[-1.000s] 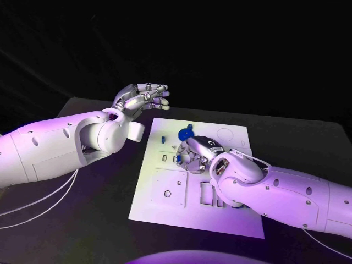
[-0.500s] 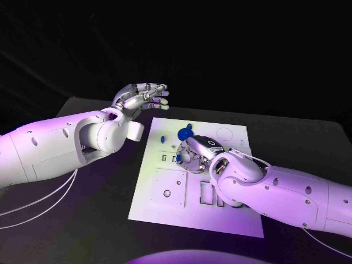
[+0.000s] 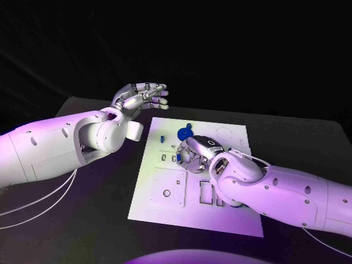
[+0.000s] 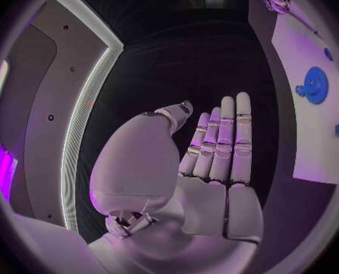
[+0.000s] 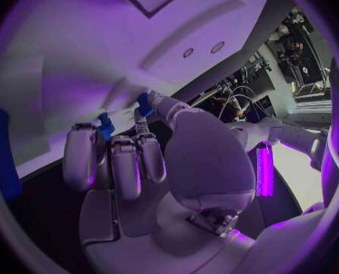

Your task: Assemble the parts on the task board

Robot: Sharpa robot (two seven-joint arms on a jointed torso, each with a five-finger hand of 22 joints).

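Note:
The white task board [image 3: 170, 193] lies in the middle of the black table. A round blue part [image 3: 186, 132] sits near its far edge and also shows in the left wrist view [image 4: 315, 84]. My right hand [image 3: 193, 154] hovers over the board, fingers curled toward it. Two small blue parts [image 5: 105, 126] [image 5: 145, 105] stand at its fingertips [image 5: 141, 129]; whether the thumb and a finger pinch one is unclear. In the head view these small parts [image 3: 174, 158] lie just left of that hand. My left hand [image 3: 142, 97] hovers raised beyond the board's far left corner, fingers straight, holding nothing [image 4: 215, 158].
Rectangular slots [image 3: 208, 193] are cut in the board's near half, beside my right forearm [image 3: 287, 192]. A long blue piece [image 5: 2, 155] lies on the board by the right hand. My left forearm [image 3: 57, 146] crosses the table's left side.

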